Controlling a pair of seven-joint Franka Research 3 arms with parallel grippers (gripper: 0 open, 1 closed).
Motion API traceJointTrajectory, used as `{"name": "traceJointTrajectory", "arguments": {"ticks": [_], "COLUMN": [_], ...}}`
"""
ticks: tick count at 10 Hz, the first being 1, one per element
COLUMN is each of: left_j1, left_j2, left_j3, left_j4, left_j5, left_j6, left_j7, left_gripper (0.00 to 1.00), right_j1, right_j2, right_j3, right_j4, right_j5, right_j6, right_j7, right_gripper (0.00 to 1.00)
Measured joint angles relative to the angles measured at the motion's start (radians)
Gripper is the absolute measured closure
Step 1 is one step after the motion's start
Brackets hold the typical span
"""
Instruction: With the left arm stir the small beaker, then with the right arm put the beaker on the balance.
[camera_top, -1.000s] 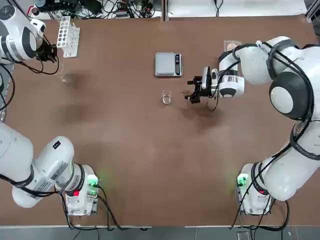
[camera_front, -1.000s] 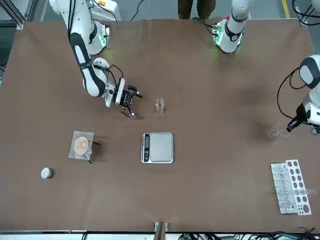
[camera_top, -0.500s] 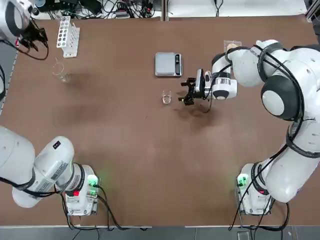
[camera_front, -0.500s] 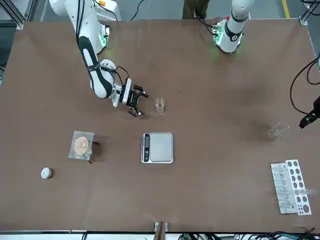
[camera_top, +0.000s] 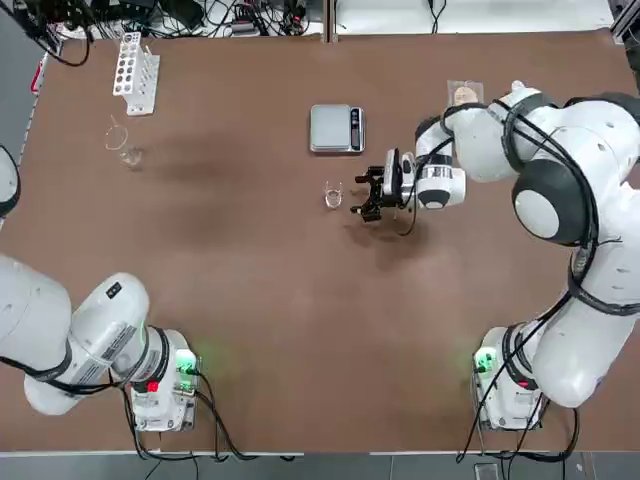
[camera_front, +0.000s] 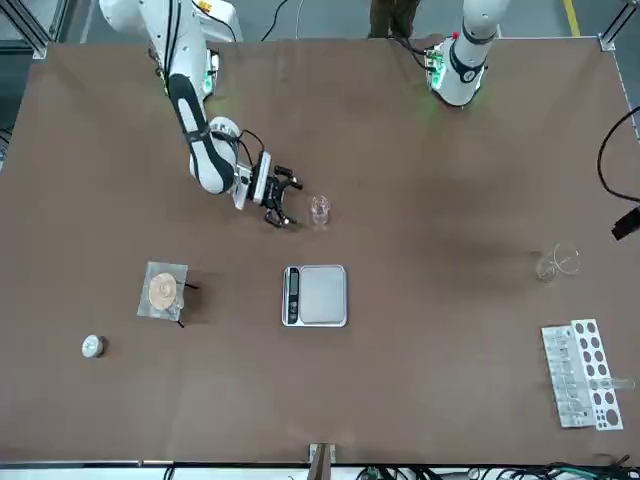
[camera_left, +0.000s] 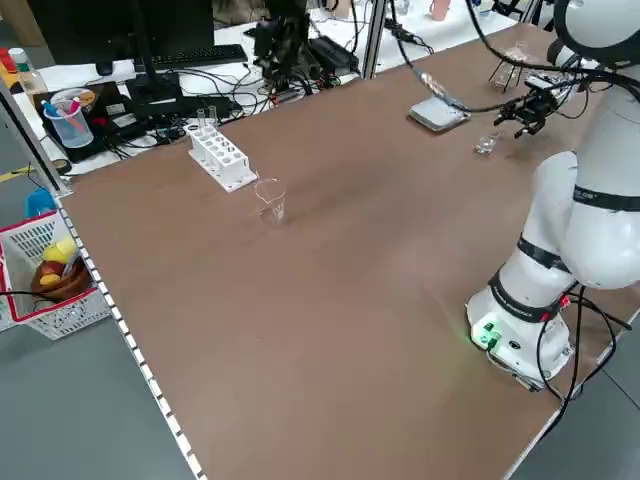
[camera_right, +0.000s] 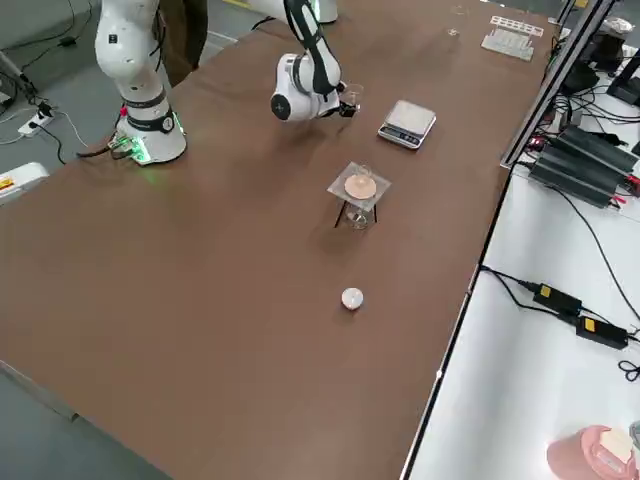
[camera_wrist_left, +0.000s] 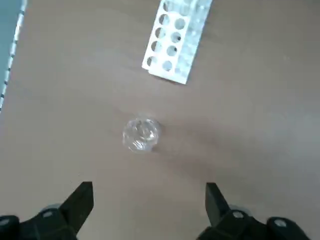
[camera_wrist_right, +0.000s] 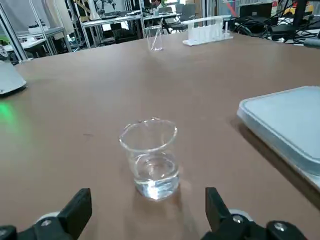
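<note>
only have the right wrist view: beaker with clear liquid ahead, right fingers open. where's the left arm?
Observer: Top view puts the left gripper high up at the table's left edge, short of the test-tube rack, away from the small beaker.

Operator: is it holding anything?

Observer: No. Its own wrist view shows the fingers apart with nothing between them.

Operator: and which side is the balance's display on?

Observer: Right end of the balance, seen from above; the right gripper is just right of the beaker.
</note>
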Motion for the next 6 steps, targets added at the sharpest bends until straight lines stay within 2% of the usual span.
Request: {"name": "traceJointTrajectory", "arguments": {"ticks": [3,4,5,6], "left_j1": [-0.054,-0.111,-0.233,-0.396], "left_j2": [0.0,0.0,-0.001,-0.007], "left_j3": [0.014,0.061,0.174,0.334], "left_j4": [0.118,0.149,0.181,0.21], "left_j5": [-0.04,-0.042,-0.065,-0.129], "left_j6": [-0.194,-0.242,-0.294,-0.331], "left_j7": [0.011,0.012,0.012,0.012], "left_gripper": [0.01,0.01,0.01,0.01], "right_j1": [0.031,0.039,0.045,0.049], "right_j2": [0.01,0.014,0.02,0.03], "right_j3": [0.0,0.0,0.0,0.0], "right_j4": [0.004,0.008,0.017,0.031], "right_j5": [0.024,0.031,0.039,0.047], "right_j6": [0.0,0.0,0.0,0.0], "right_j7": [0.0,-0.001,-0.004,-0.004], "right_gripper": [0.0,0.0,0.0,0.0]}}
